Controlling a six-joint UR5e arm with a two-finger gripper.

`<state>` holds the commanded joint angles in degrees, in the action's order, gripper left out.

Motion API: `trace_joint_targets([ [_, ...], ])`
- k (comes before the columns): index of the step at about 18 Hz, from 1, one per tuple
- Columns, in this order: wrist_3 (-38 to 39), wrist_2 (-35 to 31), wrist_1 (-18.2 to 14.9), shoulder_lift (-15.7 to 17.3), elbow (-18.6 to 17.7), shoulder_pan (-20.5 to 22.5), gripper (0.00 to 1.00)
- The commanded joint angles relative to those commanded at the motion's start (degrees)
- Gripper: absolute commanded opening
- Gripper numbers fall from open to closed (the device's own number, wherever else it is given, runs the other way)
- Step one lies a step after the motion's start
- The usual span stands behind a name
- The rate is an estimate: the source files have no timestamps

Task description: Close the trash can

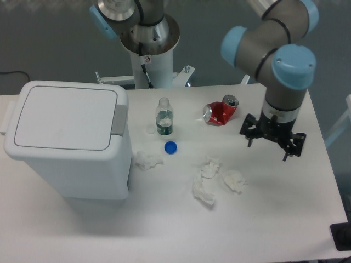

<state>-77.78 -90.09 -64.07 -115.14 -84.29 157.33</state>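
The trash can (71, 142) is a large white rectangular bin at the left of the table. Its flat white lid (66, 116) lies down flat on top, and the grey latch tab (119, 118) sits at the lid's right edge. My gripper (272, 143) hangs over the right part of the table, far to the right of the trash can. Its black fingers (287, 148) are spread apart and hold nothing.
A clear plastic bottle (164, 116) stands open near the middle, its blue cap (170, 147) lying in front. A crushed red can (220, 111) lies behind. Crumpled white tissues (147, 160), (203, 183), (233, 180) lie scattered. The arm's base (148, 49) stands at the back.
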Motion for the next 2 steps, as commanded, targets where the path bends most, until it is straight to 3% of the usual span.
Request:
trace_joint_targets([
  [2,0.0,0.0,-0.18,-0.18,-0.17,-0.09,1.0],
])
